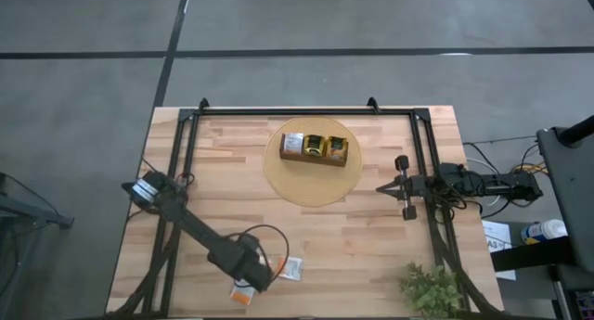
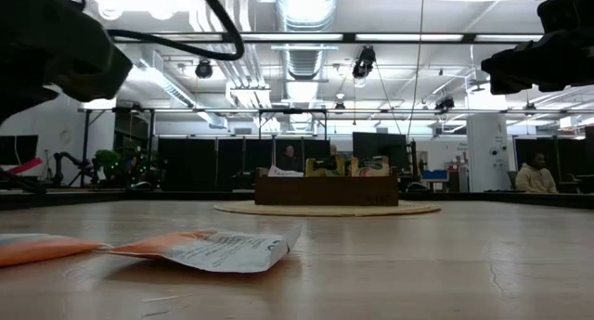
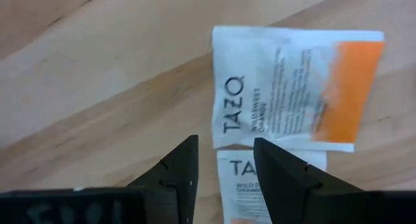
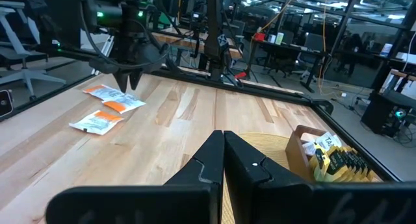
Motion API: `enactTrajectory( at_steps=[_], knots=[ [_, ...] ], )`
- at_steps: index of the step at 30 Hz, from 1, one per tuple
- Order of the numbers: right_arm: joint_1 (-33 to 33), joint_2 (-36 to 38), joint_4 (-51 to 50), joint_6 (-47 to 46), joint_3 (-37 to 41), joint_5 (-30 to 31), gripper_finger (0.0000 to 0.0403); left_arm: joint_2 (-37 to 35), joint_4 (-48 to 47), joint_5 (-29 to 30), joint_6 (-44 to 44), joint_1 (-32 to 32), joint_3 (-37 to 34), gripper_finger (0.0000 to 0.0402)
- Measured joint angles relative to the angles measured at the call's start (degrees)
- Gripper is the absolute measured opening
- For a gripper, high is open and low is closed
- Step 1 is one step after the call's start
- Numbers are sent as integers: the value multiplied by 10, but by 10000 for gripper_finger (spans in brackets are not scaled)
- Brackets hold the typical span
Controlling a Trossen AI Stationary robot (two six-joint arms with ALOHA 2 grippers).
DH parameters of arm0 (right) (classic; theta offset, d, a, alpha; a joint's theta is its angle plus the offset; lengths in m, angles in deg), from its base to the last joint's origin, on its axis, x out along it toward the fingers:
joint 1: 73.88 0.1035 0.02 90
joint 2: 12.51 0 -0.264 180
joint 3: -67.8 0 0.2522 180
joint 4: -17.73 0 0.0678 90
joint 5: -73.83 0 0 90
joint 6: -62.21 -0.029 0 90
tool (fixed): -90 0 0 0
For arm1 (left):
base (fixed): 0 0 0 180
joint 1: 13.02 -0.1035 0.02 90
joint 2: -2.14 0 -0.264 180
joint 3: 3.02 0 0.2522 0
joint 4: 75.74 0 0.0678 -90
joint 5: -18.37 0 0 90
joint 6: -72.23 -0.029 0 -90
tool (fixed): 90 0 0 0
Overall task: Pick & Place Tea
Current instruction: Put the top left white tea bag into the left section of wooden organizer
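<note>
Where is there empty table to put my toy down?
Bare wood lies between the round tan mat and the white-and-orange paper tea packets, and along the table's left side. It is crowded at the near edge, where the left claw hangs open over the packets.

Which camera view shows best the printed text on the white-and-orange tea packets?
The left wrist view: two packets lie close under the open left gripper, the brand readable. The high view, low view and right wrist view show them without readable print.

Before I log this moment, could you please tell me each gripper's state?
Left gripper: open, holding nothing, above the tea packets.
Right gripper: closed, empty.
</note>
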Motion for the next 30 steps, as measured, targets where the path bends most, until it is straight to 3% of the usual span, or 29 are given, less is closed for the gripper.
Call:
enactTrajectory(
  at_steps=[7,16,30],
  knots=[
    [0,0,0,0,0,0,9,0,0,3,42,18,0,142],
    [0,0,0,0,0,0,9,0,0,55,63,18,-3,142],
    [0,0,0,0,0,0,9,1,37,53,82,18,-31,142]
  ],
)
